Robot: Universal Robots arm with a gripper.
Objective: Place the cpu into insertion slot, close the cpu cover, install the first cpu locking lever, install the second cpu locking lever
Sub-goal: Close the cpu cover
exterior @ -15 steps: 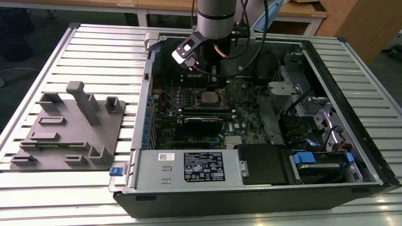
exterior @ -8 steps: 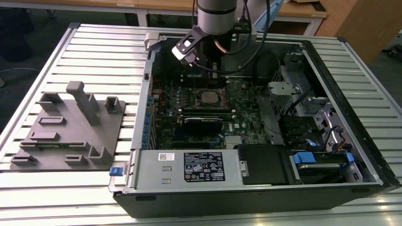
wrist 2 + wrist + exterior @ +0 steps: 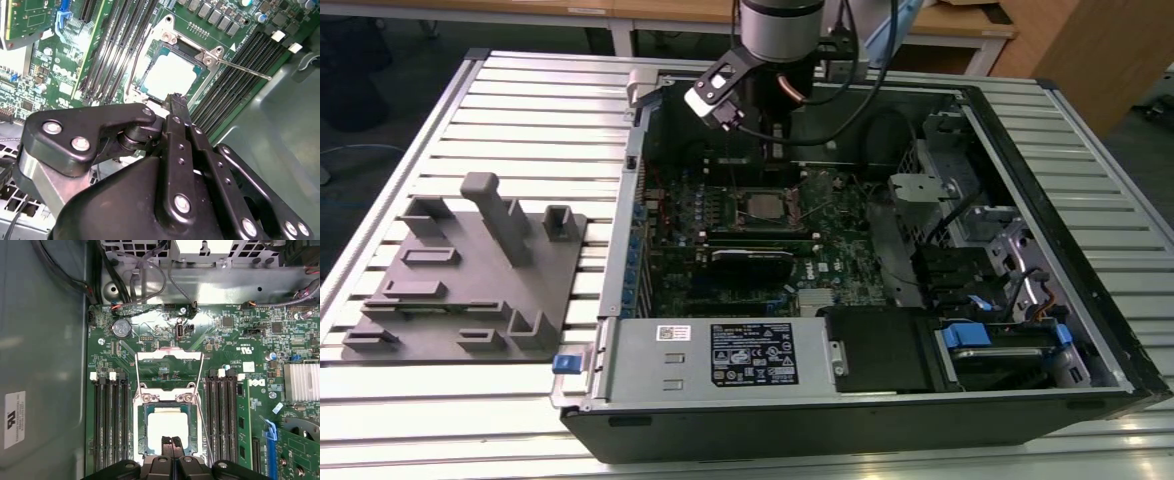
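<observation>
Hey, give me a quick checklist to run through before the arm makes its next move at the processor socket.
1. The cpu in the insertion slot: ok, it lies inside the rim.
2. The cpu cover closed over the chip: not ok, it lies folded back, with green board showing through its window.
3. The gripper free of load: ok, its fingers are together with nothing between them.
4. Fingertips clear of the chip: cannot tell, they sit over its edge in both wrist views.
5. Locking levers latched: not ok, a lever rod sticks out sideways from the socket.
</observation>
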